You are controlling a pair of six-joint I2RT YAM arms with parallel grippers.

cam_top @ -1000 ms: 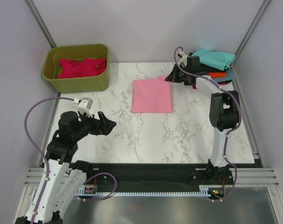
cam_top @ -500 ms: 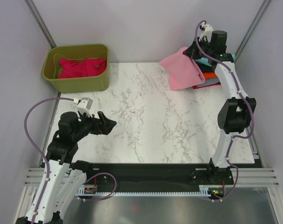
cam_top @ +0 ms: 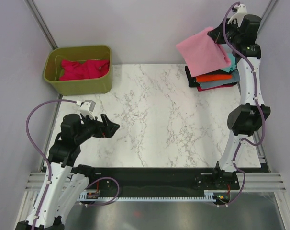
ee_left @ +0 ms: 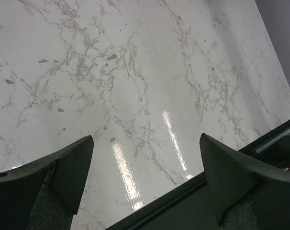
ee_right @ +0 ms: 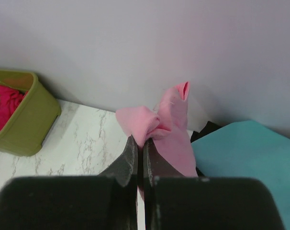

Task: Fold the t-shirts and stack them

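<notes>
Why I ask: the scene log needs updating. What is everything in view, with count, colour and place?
pink t-shirt: one, light pink, held above the stack
folded t-shirts: one stack, teal, orange, grey-blue and black layers showing, far right corner
crimson t-shirt: one, crimson, inside the tub
tub: one, olive-green, far left corner
table: one, white marble
left tool: one, black, open, over the near left table
right tool: one, black, shut on the pink t-shirt

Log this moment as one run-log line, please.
right pincer: shut on pink t-shirt, held above folded stack | left pincer: open, empty, above table | crimson t-shirt: in tub
</notes>
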